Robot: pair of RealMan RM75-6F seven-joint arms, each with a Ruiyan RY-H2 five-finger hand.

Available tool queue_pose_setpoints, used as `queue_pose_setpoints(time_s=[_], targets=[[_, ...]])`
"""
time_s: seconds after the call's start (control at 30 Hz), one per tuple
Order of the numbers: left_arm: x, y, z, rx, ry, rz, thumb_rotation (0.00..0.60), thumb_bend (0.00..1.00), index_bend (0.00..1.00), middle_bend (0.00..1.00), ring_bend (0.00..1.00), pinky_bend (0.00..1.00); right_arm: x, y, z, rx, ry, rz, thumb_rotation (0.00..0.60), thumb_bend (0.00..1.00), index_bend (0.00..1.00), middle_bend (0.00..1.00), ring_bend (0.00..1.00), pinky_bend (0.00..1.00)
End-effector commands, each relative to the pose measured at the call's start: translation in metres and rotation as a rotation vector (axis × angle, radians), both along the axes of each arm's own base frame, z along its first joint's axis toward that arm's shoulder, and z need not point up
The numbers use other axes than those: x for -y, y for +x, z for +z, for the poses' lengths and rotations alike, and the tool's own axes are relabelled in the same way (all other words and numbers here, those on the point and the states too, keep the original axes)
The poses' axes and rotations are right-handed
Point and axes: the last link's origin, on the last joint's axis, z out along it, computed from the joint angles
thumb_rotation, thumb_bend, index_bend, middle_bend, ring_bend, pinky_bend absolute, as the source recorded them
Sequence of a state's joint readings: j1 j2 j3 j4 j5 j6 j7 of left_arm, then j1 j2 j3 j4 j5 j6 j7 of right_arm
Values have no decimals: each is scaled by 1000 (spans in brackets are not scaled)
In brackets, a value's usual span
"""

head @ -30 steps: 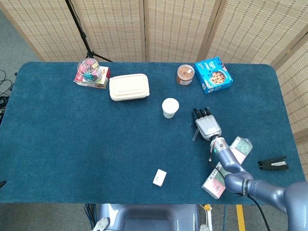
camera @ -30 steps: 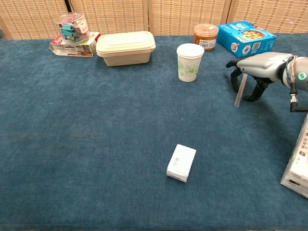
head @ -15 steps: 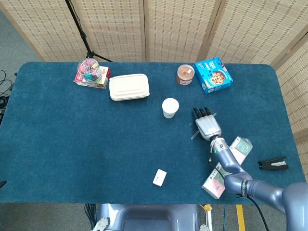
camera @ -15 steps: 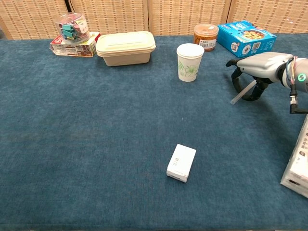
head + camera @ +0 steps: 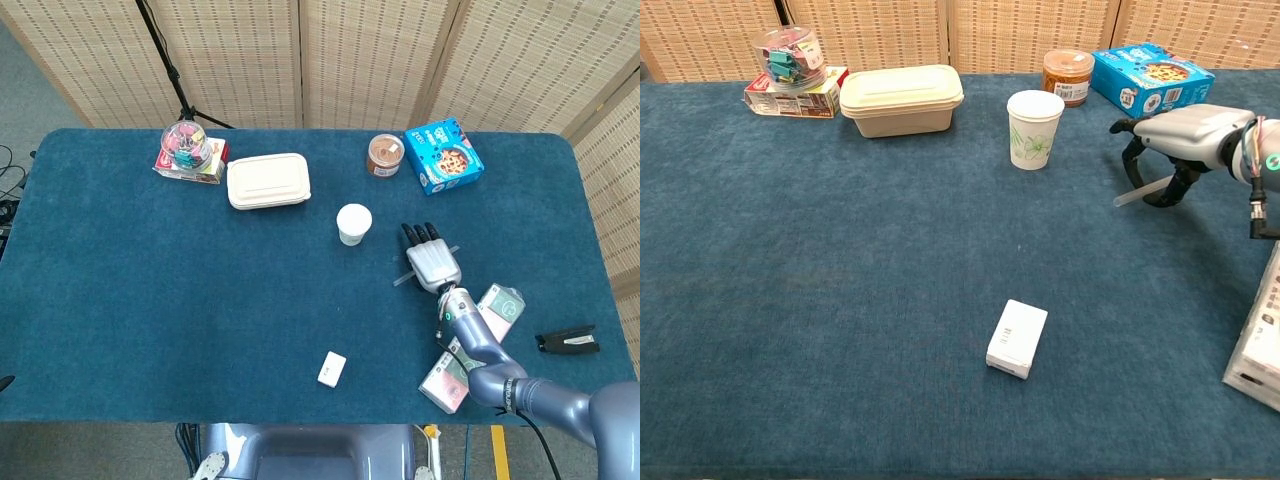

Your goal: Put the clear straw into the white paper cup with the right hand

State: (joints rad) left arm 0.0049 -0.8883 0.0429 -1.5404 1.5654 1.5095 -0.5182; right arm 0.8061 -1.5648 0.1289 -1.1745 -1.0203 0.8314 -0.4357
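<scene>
The white paper cup (image 5: 353, 223) (image 5: 1034, 129) with a green print stands upright and open near the table's middle back. To its right, my right hand (image 5: 431, 261) (image 5: 1175, 146) hovers palm-down just above the cloth. Its curled fingers grip the clear straw (image 5: 1137, 192) (image 5: 405, 280), which now lies nearly level and sticks out leftward toward the cup. A gap of bare cloth separates the straw's free end from the cup. My left hand shows only as a dark fingertip at the head view's left edge.
A beige lidded box (image 5: 267, 180), a jar of clips (image 5: 187, 145) on a carton, a brown jar (image 5: 384, 154) and a blue box (image 5: 443, 155) line the back. A small white box (image 5: 1017, 338) lies near the front. Packets (image 5: 499, 306) and a black stapler (image 5: 566, 341) lie right.
The straw has swung in my right hand from pointing toward the front to pointing left, its free end rising off the cloth. The hand itself has stayed at the same height.
</scene>
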Motion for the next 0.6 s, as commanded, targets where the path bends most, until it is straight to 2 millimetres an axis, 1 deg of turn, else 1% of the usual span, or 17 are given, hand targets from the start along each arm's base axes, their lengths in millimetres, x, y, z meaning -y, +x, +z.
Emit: queue_pose_setpoints(time_s=[0.03,0.43,0.6], targets=[[0,0,0,-1,-2,-1,600,0,0,0,0,0,-2,3,6,16,-11,20,600,461,541,0,0,0],[1,1,0,0,-3,-4,600,0,0,0,0,0,-4,22,26,59,-38,61,600,472,559,0,0,0],[1,0,1,3,-2,-4,600,0,0,0,0,0,-5,40,37,101,-49,87,600,475,565,0,0,0]])
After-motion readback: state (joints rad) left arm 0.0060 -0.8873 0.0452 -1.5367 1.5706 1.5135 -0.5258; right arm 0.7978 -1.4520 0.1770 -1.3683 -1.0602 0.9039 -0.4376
